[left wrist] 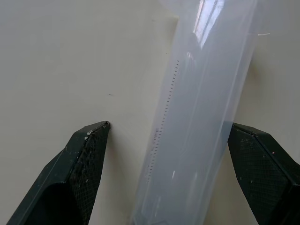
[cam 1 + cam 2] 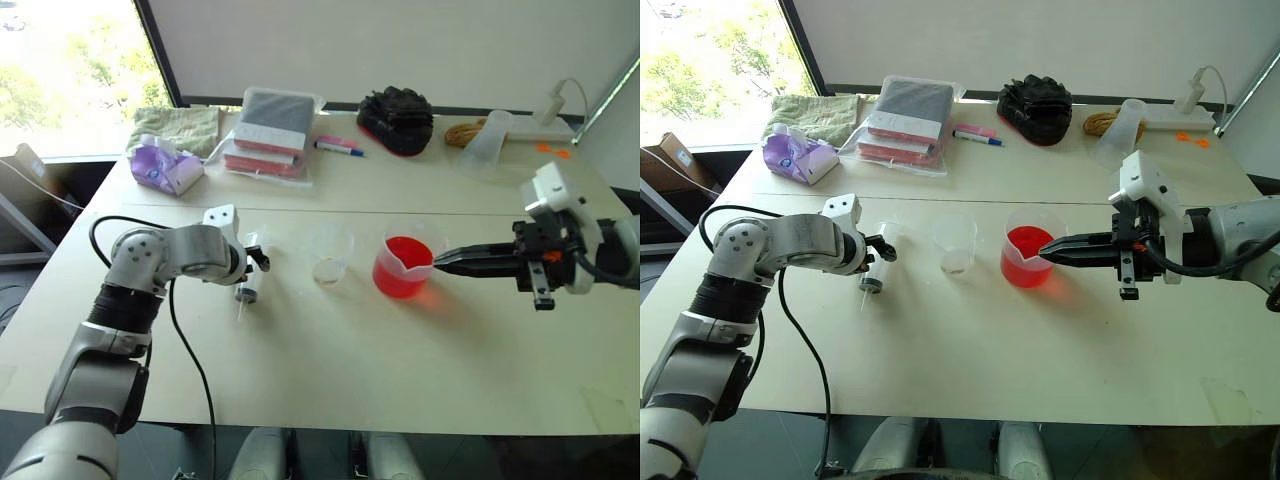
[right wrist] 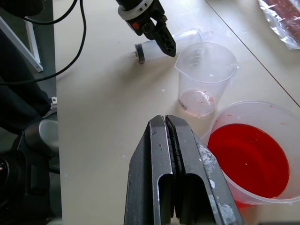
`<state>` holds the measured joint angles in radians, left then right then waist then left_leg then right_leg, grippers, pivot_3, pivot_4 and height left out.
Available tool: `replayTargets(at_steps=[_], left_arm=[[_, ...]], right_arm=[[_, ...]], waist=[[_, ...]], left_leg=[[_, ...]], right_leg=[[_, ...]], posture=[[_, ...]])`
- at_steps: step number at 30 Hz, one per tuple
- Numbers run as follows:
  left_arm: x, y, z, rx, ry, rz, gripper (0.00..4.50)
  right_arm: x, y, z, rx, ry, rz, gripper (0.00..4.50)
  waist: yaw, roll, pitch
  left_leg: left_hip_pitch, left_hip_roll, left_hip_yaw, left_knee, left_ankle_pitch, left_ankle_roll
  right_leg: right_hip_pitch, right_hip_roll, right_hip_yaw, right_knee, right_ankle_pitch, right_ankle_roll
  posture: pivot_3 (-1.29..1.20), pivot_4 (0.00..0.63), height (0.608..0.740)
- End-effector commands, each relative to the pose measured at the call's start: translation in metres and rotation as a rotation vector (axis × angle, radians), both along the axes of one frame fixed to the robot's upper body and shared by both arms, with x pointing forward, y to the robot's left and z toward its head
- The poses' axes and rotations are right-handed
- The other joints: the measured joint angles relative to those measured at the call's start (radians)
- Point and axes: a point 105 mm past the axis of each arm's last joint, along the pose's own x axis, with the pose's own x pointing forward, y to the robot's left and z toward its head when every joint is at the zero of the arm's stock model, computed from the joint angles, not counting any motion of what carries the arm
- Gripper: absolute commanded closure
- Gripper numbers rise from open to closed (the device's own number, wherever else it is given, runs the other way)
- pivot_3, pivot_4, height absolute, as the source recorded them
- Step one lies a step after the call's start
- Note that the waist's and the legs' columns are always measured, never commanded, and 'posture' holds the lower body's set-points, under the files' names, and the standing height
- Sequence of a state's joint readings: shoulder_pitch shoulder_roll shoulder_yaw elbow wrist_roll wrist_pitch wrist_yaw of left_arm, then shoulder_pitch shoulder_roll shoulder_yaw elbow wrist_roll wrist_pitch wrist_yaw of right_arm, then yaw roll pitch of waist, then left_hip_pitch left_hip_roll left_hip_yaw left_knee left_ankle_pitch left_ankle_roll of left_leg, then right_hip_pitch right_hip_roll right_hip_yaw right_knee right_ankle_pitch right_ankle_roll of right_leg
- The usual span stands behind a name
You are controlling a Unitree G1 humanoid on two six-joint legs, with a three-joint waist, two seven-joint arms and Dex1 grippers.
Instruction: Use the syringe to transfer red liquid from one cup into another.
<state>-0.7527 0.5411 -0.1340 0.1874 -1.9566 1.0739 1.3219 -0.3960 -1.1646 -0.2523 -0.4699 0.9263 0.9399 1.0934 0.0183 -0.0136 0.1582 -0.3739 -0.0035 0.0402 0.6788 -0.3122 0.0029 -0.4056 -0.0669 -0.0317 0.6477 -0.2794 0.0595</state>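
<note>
The syringe (image 2: 247,282) lies flat on the table, a clear barrel with a dark tip pointing toward the near edge. My left gripper (image 2: 254,260) is lowered over it, open, and its fingers (image 1: 89,154) stand on either side of the barrel (image 1: 197,117) without closing on it. To the right stands the smaller clear cup (image 2: 330,255), with only a faint pink film at its bottom (image 3: 197,101). Beside it is the wider beaker (image 2: 405,265), holding red liquid (image 3: 248,159). My right gripper (image 2: 441,262) is shut and empty, pointing level at the beaker's right side.
Along the far side lie a purple tissue pack (image 2: 165,167), a green cloth (image 2: 180,126), bagged books (image 2: 270,132), a marker (image 2: 338,148), a black bundle (image 2: 396,120), a rope coil (image 2: 462,131) and a tipped clear cup (image 2: 486,145). A black cable (image 2: 190,345) crosses the left part.
</note>
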Motion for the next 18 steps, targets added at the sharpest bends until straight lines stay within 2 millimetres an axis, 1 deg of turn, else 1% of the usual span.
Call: replayTargets(at_steps=[1, 3, 6, 10, 14, 18], left_arm=[[0.003, -0.007, 0.005, -0.035, 0.009, 0.040, 0.43], [0.006, -0.013, 0.005, -0.036, 0.022, 0.045, 0.43], [0.009, -0.015, 0.004, -0.031, 0.042, 0.063, 0.43], [0.017, -0.012, 0.007, -0.024, 0.039, 0.078, 0.43], [0.024, -0.008, 0.011, -0.024, 0.038, 0.093, 0.43], [0.030, -0.003, 0.014, 0.011, 0.040, 0.096, 0.43]], right_arm=[[-0.003, 0.005, 0.009, 0.005, -0.041, 0.018, 4.50], [-0.002, 0.005, 0.007, 0.005, -0.043, 0.012, 4.50], [-0.001, 0.005, 0.008, 0.009, -0.048, 0.007, 4.50], [-0.001, 0.005, 0.008, 0.013, -0.052, 0.004, 4.50], [0.001, 0.005, 0.008, 0.016, -0.059, -0.003, 4.50], [0.001, 0.007, 0.006, 0.020, -0.065, -0.007, 4.50]], waist=[[0.000, 0.000, 0.000], [0.002, 0.000, 0.000], [0.010, 0.000, 0.000], [0.021, 0.000, 0.000], [0.020, 0.000, 0.000], [0.019, -0.001, 0.001]], left_leg=[[0.000, 0.000, 0.000, 0.000, 0.000, 0.000], [0.000, 0.000, 0.000, 0.000, 0.000, 0.000], [0.000, -0.001, 0.000, 0.001, 0.000, 0.000], [0.000, -0.001, 0.000, 0.001, 0.000, 0.000], [0.000, -0.001, 0.000, 0.001, 0.000, 0.000], [0.000, -0.001, 0.000, 0.001, 0.000, -0.001]], right_leg=[[0.000, 0.000, 0.000, 0.000, 0.000, 0.000], [0.000, 0.000, 0.000, 0.000, 0.000, 0.000], [0.000, 0.000, 0.000, 0.000, 0.000, 0.000], [0.000, 0.000, 0.000, 0.000, 0.000, 0.000], [0.000, 0.000, 0.000, 0.000, 0.000, 0.000], [0.000, 0.000, -0.001, 0.000, 0.000, 0.001]], posture=[[0.00, 0.150, 0.740], [0.00, 0.150, 0.740], [0.00, 0.150, 0.740], [0.00, 0.150, 0.740], [0.00, 0.150, 0.740], [0.00, 0.150, 0.740]])
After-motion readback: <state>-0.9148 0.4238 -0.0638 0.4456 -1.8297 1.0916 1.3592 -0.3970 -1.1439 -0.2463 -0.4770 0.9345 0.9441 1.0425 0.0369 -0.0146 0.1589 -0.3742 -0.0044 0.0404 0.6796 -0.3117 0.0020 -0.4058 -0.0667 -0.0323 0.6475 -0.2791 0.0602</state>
